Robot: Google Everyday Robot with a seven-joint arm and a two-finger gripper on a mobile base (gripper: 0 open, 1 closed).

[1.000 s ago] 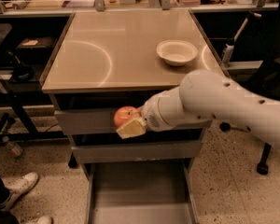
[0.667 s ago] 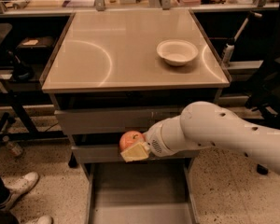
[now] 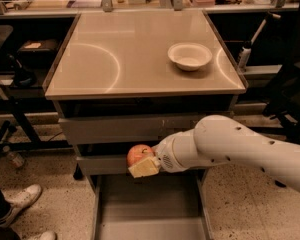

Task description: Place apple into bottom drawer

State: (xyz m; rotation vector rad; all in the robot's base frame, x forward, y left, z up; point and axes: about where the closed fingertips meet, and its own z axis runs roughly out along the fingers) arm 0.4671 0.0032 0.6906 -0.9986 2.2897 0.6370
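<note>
The apple is red with yellowish patches and sits in my gripper, which is shut on it. My white arm reaches in from the right and holds the apple in front of the middle drawer front, above the open bottom drawer. The bottom drawer is pulled out, a wide shallow grey tray with thin side rails, and its floor shows bare. One pale fingertip shows below the apple.
A shallow white bowl stands on the tan cabinet top. Two upper drawers are closed. A person's white shoes are at the lower left. Dark shelving and a chair flank the cabinet.
My gripper has carried the apple downward and slightly right, from the level of the top drawer front to the middle drawer front, closer to the open bottom drawer.
</note>
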